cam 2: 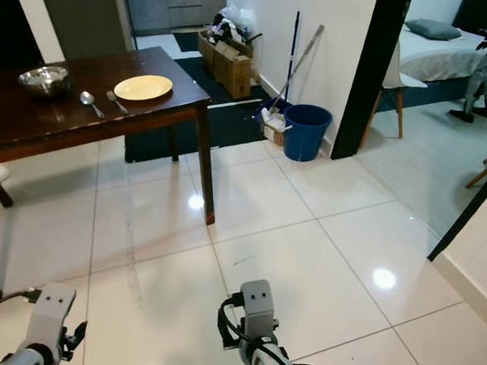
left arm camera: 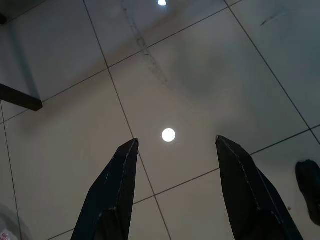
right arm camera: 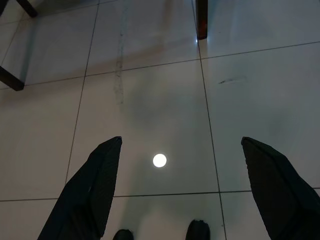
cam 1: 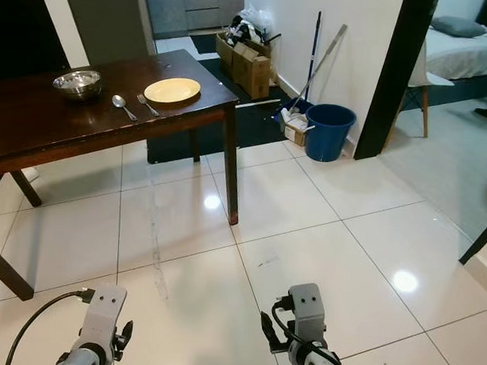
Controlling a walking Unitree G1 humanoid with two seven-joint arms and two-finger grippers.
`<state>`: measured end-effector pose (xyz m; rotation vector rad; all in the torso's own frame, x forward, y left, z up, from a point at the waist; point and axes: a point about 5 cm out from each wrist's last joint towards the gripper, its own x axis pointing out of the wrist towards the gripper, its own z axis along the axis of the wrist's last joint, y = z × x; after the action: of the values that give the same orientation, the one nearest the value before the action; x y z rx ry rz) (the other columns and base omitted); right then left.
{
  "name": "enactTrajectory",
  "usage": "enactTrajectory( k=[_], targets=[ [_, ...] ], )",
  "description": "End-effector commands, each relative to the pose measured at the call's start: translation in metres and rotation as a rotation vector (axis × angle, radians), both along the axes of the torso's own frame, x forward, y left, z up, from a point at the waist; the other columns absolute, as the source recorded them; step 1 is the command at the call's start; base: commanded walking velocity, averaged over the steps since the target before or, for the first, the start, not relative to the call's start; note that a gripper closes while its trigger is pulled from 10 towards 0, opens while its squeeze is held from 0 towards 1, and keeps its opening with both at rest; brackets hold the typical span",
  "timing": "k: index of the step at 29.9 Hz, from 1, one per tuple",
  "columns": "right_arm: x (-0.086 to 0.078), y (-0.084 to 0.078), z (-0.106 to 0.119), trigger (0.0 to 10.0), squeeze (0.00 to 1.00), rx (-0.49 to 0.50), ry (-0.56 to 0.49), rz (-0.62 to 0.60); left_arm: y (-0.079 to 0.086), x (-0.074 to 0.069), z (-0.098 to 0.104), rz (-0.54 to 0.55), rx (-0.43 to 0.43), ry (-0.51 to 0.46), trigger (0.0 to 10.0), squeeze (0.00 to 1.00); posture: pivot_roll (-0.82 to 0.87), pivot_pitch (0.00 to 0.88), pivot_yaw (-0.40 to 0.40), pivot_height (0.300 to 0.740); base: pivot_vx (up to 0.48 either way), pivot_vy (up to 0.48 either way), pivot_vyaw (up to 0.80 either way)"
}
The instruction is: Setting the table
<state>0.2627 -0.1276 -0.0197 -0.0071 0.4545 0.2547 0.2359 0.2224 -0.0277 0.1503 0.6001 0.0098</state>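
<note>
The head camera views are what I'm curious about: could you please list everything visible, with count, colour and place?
table: one, dark brown wood, ahead on the left
plate: one, yellow, near the table's right end
fork: one, silver, just left of the plate
spoon: one, silver, left of the fork
bowl: one, metal, left of the spoon
bucket: one, blue, on the floor by the white wall
mop handles: two, leaning on the wall behind the bucket
cardboard boxes: brown, against the wall beyond the table
left gripper: open, over white floor tiles
right gripper: open, over floor tiles
</note>
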Motion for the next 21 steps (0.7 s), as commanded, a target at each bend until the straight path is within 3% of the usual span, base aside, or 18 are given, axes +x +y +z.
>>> enactTrajectory(
  k=[1, 9, 21],
  targets=[
    [-0.0035, 0.0032, -0.0033, 10.0, 0.00, 0.004, 0.015, 0.012, 0.0046, -0.0057, -0.0039, 0.013, 0.012, 0.019, 10.0, 0.01, 0.04, 0.002, 0.129, 0.740, -0.446, 0.000, 0.00],
    [-0.0031, 0.0035, -0.0032, 10.0, 0.00, 0.006, 0.016, 0.011, 0.0050, -0.0052, -0.0035, 0.014, 0.014, 0.018, 10.0, 0.02, 0.04, 0.001, 0.129, 0.740, -0.361, 0.000, 0.00],
    [-0.0031, 0.0047, -0.0033, 10.0, 0.00, 0.009, 0.017, 0.011, 0.0054, -0.0037, -0.0015, 0.002, 0.029, 0.005, 10.0, 0.04, 0.04, 0.002, 0.133, 0.740, 0.000, 0.000, 0.00]
  ],
)
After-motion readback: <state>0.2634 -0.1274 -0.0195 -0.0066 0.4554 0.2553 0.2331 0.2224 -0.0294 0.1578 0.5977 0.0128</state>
